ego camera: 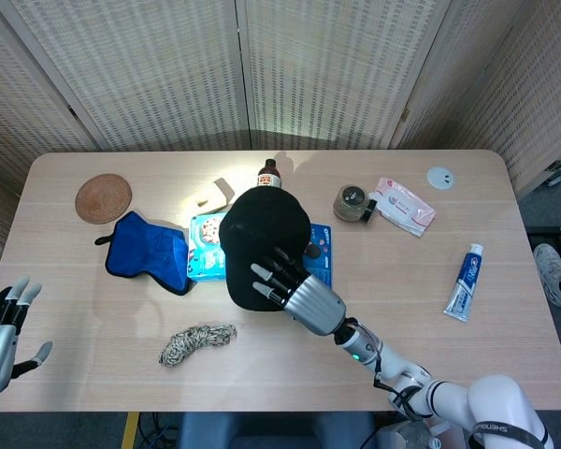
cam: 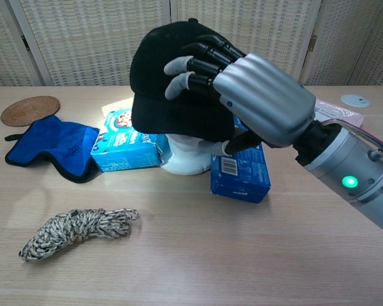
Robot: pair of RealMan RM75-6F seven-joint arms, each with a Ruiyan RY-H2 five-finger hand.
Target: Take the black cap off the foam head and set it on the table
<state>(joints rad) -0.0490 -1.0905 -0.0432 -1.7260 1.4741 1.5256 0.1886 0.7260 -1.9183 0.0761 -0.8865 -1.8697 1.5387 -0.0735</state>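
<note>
The black cap (ego camera: 257, 234) sits on the white foam head (cam: 188, 156) mid-table, its brim facing me. My right hand (ego camera: 294, 290) grips the cap (cam: 166, 76) at the brim, fingers spread over the top and the thumb tucked under the brim's edge. In the chest view the right hand (cam: 255, 95) covers the cap's right side, and the foam head shows below the raised brim. My left hand (ego camera: 0, 323) hangs at the table's near left corner, fingers apart and holding nothing.
Two blue boxes (cam: 239, 172) (cam: 124, 150) flank the foam head. A blue cloth (ego camera: 150, 251) and a round coaster (ego camera: 103, 197) lie to the left, and a rope bundle (ego camera: 196, 341) is near the front. A bottle (ego camera: 267, 174), tape roll (ego camera: 352, 203), pink packet (ego camera: 404, 204) and toothpaste (ego camera: 465, 282) lie behind and right.
</note>
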